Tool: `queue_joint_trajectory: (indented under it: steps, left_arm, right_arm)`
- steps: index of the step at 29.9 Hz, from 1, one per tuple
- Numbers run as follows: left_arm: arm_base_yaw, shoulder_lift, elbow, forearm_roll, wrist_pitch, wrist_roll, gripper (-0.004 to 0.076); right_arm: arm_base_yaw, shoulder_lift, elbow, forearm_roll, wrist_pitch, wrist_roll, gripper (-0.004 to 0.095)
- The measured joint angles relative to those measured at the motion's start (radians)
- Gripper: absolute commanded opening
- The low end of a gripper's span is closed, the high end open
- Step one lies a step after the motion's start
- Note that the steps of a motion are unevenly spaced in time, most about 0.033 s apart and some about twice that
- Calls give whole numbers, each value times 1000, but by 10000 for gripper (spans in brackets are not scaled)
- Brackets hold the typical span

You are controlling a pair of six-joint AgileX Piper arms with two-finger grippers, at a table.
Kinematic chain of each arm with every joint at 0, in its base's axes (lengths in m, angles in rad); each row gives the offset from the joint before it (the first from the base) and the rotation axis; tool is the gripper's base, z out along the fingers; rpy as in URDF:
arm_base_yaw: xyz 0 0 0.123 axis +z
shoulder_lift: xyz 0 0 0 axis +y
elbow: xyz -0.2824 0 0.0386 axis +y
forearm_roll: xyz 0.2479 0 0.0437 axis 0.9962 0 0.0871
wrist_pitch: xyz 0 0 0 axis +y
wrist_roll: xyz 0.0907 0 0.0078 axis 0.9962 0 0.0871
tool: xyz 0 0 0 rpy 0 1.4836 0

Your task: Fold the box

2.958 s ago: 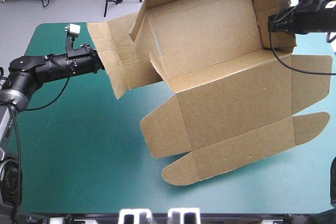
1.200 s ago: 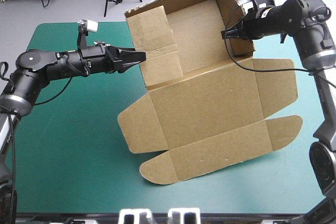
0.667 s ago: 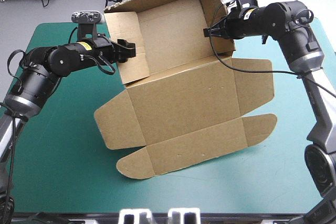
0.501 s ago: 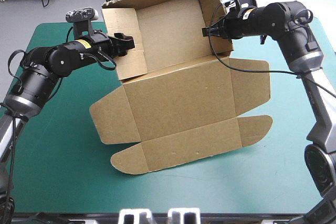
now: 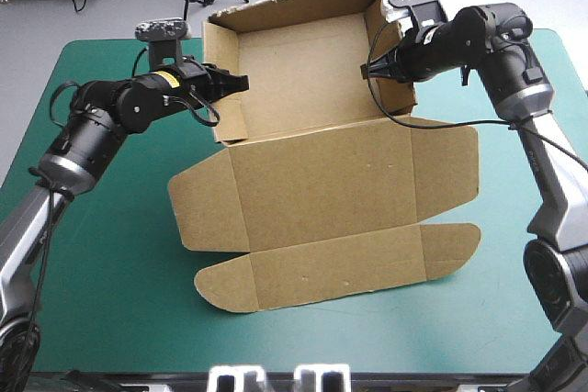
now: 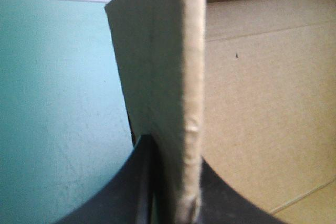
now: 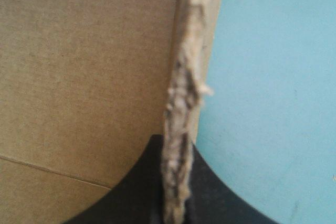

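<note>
Moved: since the earliest picture the box has swung left to mid-worktop, and its splayed left wall now stands upright.
High view: open tray toward the far edge, lid flat toward the near edge; the left hand and right hand each hold a side wall.
Left wrist view: fingers pinch the left wall edge-on.
Right wrist view: fingers pinch the ragged-edged right wall.
Handling: probably light; panels stiff, bending only at creases; best held by wall edges, gently, as the frayed board may crush.
Count: one box, two hands.
</note>
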Motion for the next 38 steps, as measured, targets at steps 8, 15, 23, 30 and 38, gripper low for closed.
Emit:
queue_joint_trajectory:
  steps: [8, 15, 23, 30, 38]
  left_arm:
    - [-27, 159, -3, -47, 36, -2, -6]
    - [-37, 298, -165, -18, 159, -2, -8]
    - [-55, 424, -373, 104, 407, -51, -8]
    - [-77, 487, -403, 129, 592, -91, -8]
    - [-114, 506, -403, 172, 657, -88, -8]
  right_arm:
    - [-3, 53, 0, -115, 128, 56, -17]
    - [-7, 108, 1, -140, 128, 94, -17]
    - [-8, 139, 3, -128, 129, 131, -17]
    - [-6, 139, 83, -85, 130, 142, -17]
    - [-6, 139, 269, -47, 126, 154, -17]
